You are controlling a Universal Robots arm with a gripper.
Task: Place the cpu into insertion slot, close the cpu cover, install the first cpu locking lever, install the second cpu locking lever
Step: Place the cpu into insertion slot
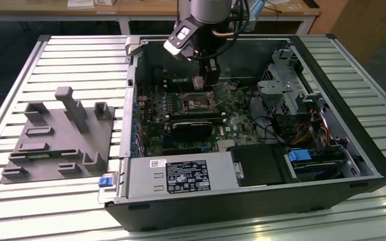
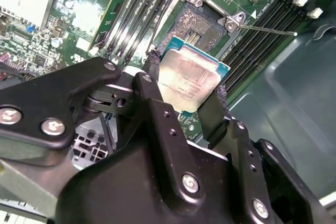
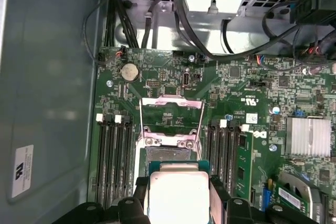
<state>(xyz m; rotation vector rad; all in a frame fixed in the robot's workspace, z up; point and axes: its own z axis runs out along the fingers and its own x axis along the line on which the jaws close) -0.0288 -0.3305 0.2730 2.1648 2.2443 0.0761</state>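
A slatted metal table (image 1: 59, 55) carries an open black computer case (image 1: 247, 211) lying on its side. Wooden desks (image 1: 146, 7) stand beyond the table's far edge. A grey moulded fixture (image 1: 59, 135) rests on the slats at the exterior view's left. The arm reaches down from the far side into the case, and the gripper (image 1: 204, 84) hangs low over the green motherboard (image 1: 240, 120).

The gripper's two black fingers (image 2: 212, 114) are clamped on opposite edges of the cpu (image 2: 191, 74), whose silvery top faces the cameras in both wrist views. The cpu is held over one edge of the insertion slot (image 2: 198, 22) and is not seated in it. The slot's dark centre lies bare. The cpu cover (image 3: 171, 99) is swung open off the slot, hinged at the slot's edge. Long black memory slots (image 3: 113, 150) flank the slot on both sides.
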